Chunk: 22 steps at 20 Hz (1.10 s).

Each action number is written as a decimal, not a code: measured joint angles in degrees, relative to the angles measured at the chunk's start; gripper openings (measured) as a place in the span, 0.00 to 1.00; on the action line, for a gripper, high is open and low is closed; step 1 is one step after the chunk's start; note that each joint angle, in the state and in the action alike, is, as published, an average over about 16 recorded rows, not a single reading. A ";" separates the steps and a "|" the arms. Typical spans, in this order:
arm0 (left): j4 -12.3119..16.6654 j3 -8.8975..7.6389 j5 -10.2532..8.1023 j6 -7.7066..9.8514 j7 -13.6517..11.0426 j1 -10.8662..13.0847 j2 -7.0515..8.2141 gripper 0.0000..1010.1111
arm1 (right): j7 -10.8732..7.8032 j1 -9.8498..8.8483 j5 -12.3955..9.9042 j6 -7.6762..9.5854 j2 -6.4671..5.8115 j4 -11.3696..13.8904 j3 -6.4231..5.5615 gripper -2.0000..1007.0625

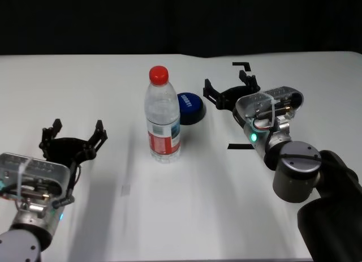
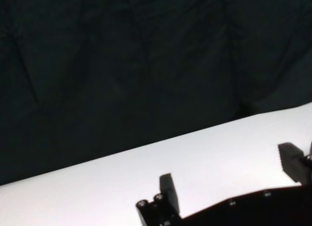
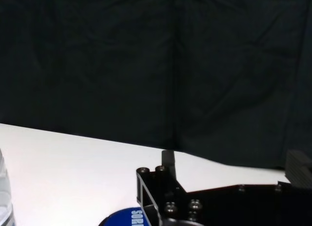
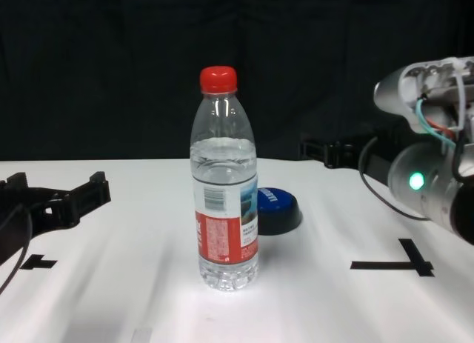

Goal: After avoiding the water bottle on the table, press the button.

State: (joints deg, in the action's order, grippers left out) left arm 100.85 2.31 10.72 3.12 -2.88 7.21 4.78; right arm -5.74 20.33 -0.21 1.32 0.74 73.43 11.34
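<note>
Bottle first: the water bottle [image 1: 163,117] is tall, clear ribbed plastic with a red screw cap, water nearly to the shoulder, and a red, white and blue label with a barcode. It stands upright near the middle of the table [image 1: 186,211], a broad, smooth white surface with small black tape marks [image 4: 392,265].

The button [image 1: 189,107] is a low round dome, glossy blue on top with white lettering, on a black base. It sits just beyond the bottle at about 1 o'clock from it, close beside it. In the chest view the bottle hides the button's left part; in the right wrist view only a sliver of blue top shows, and the lettering is too cut off to read.

The right gripper [image 1: 229,87], black with notched fingers, hangs just past the button at about 3 o'clock from it, fingers spread apart and holding nothing. Its silver wrist housing shows a green light.

The left gripper [image 1: 75,133] sits well away at the bottle's 9 o'clock, over the table, fingers likewise spread wide and empty. Its wrist view shows only two fingertips, white tabletop and dark cloth backdrop [image 2: 146,65].
</note>
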 joint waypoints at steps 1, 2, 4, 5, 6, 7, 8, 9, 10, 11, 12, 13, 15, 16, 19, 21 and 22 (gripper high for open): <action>0.00 0.00 0.00 0.00 0.00 0.00 0.00 0.99 | 0.00 -0.37 -0.07 0.15 -0.08 0.50 -0.03 1.00; 0.00 0.00 0.00 0.00 0.00 0.00 0.00 0.99 | -0.01 -0.73 -0.14 0.30 -0.16 1.01 -0.05 1.00; 0.00 0.00 0.00 0.00 0.00 0.00 0.00 0.99 | -0.01 -1.43 -0.27 0.59 -0.31 1.98 -0.10 1.00; 0.00 0.00 0.00 0.00 0.00 0.00 0.00 0.99 | -0.01 -1.75 -0.33 0.72 -0.38 2.41 -0.12 1.00; 0.00 0.00 0.00 0.00 0.00 0.00 0.00 0.99 | -0.01 -2.08 -0.39 0.85 -0.44 2.86 -0.14 1.00; 0.00 0.00 0.00 0.00 0.00 0.00 0.00 0.99 | -0.01 -2.42 -0.45 0.99 -0.51 3.32 -0.16 1.00; 0.00 0.00 0.00 0.00 0.00 0.00 0.00 0.99 | 0.00 -2.74 -0.50 1.12 -0.58 3.77 -0.18 1.00; 0.00 0.00 0.00 0.00 0.00 0.00 0.00 0.99 | 0.01 -3.07 -0.54 1.25 -0.65 4.22 -0.19 1.00; 0.00 0.00 0.00 0.00 0.00 0.00 0.00 0.99 | 0.02 -3.39 -0.59 1.39 -0.72 4.66 -0.21 1.00; 0.00 0.00 0.00 0.00 0.00 0.00 0.00 0.99 | 0.02 -3.72 -0.63 1.52 -0.79 5.10 -0.22 1.00; 0.00 0.00 0.00 0.00 0.00 0.00 0.00 0.99 | 0.02 -4.03 -0.67 1.64 -0.86 5.52 -0.23 1.00; 0.00 0.00 0.00 0.00 0.00 0.00 0.00 0.99 | 0.02 -4.35 -0.70 1.76 -0.93 5.95 -0.24 1.00; 0.00 0.00 0.00 0.00 0.00 0.00 0.00 0.99 | 0.03 -4.99 -0.76 1.99 -1.08 6.83 -0.26 1.00; 0.00 0.00 0.00 0.00 0.00 0.00 0.00 0.99 | 0.03 -5.31 -0.79 2.11 -1.15 7.25 -0.27 1.00; 0.00 0.00 0.00 0.00 0.00 0.00 0.00 0.99 | 0.02 -6.21 -0.85 2.40 -1.38 8.45 -0.28 1.00; 0.00 0.00 0.00 0.00 0.00 0.00 0.00 0.99 | -0.01 -6.79 -0.88 2.59 -1.54 9.22 -0.30 1.00; 0.00 0.00 0.00 0.00 0.00 0.00 0.00 0.99 | -0.02 -7.07 -0.90 2.68 -1.63 9.60 -0.31 1.00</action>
State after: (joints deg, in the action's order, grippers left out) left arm 100.85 2.30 10.72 3.12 -2.88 7.21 4.78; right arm -5.76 13.26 -1.10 4.00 -0.89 83.03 11.03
